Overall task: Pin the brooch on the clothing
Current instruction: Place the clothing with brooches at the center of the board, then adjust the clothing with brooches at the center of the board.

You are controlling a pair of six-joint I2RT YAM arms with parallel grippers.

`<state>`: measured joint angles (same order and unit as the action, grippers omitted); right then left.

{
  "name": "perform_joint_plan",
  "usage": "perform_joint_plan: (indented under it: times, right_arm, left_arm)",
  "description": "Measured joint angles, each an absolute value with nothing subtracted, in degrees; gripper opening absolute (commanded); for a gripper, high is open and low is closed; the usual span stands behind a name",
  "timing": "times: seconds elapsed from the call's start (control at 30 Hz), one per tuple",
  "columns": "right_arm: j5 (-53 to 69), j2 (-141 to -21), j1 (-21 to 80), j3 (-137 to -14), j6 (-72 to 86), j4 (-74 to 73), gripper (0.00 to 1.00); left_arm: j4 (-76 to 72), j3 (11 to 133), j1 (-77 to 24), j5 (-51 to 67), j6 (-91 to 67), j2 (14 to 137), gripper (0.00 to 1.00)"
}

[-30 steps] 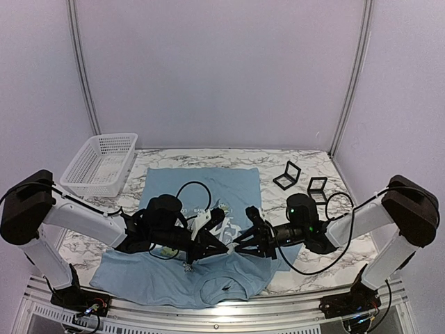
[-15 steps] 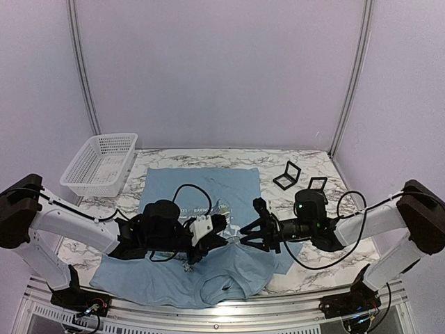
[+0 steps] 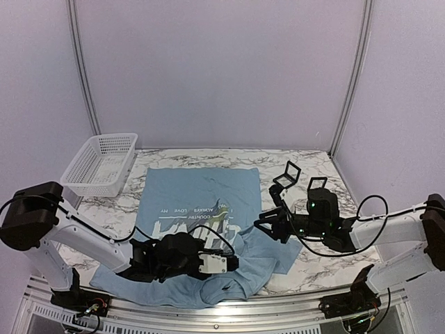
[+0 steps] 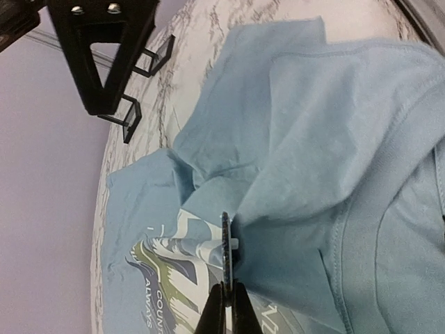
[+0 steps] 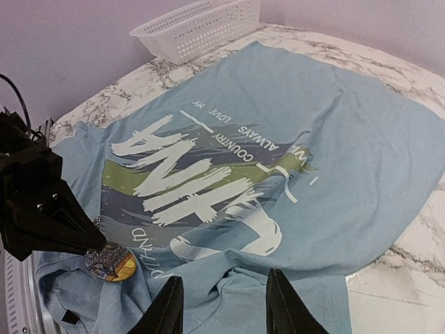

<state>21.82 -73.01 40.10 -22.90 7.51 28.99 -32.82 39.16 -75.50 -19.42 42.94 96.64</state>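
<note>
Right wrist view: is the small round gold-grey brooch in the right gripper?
No, the left gripper pinches the brooch; the right gripper stands open.

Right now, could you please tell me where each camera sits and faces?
Top external: high behind the robot, looking down on the shirt; both arms show.
Left wrist: low over the shirt, facing the brooch in its shut jaws.
Right wrist: faces the basket across the shirt; its open jaws show.
Both wrist views share the brooch.

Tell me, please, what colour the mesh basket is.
The plastic mesh basket is white; top external view.
</note>
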Motion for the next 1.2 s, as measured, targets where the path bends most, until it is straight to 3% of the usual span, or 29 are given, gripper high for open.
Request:
perform_joint_plan:
  times: [0.1,0.23,0.3,0.43,0.6,0.73,0.97,1.2]
  right_arm:
    - [19.8,-73.3,40.1,-22.9,9.8,26.2,0.36]
    - [17.4,-74.1,40.1,-23.0,12.3,23.1,0.37]
    - [16.2,-75.2,40.1,-23.5,13.1,20.8,0.34]
    - [14.4,-78.6,40.1,-26.4,14.5,15.2,0.22]
    - [13.3,-81.1,40.1,-27.6,17.2,11.2,0.03]
    - [11.6,-84.1,40.1,-27.9,20.1,7.7,0.0]
    - [5.5,-86.7,39.8,-31.7,25.2,4.1,0.01]
    - [-2.7,-85.0,39.0,-31.9,30.5,-0.1,0.02]
  left_arm:
    - [-32.2,39.3,-77.0,-22.8,46.5,99.2,0.11]
    - [-31.3,40.5,-79.3,-27.7,50.1,103.3,0.56]
    - [-30.6,40.9,-80.1,-29.8,50.5,104.2,0.69]
    - [-28.1,41.5,-80.4,-31.8,47.5,101.0,0.82]
    - [-17.0,43.6,-78.5,-25.1,37.3,91.5,0.83]
    - [-11.0,47.4,-68.1,-18.7,23.2,89.4,0.71]
    - [0.4,64.8,-46.4,-21.7,3.3,109.3,0.65]
    - [5.9,78.7,-37.7,-24.0,-3.1,121.8,0.66]
